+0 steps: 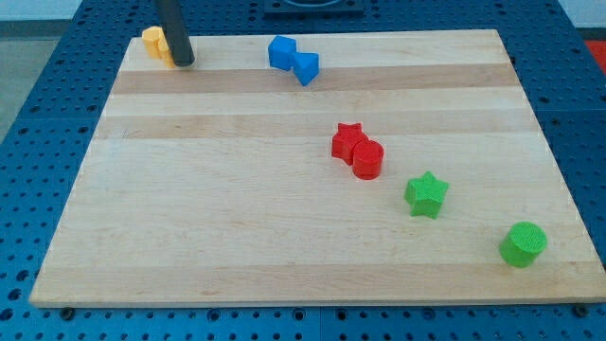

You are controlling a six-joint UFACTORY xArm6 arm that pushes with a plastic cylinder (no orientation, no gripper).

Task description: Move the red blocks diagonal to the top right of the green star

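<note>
A red star (347, 141) and a red cylinder (368, 160) sit touching each other right of the board's middle. The green star (426, 194) lies below and to the right of them, a short gap away. My tip (183, 62) rests near the board's top left corner, far from the red blocks, right beside yellow blocks (156, 44).
A green cylinder (524, 243) sits near the bottom right. Two blue blocks (294, 59) touch each other at the top middle. The wooden board (208, 227) lies on a blue perforated table.
</note>
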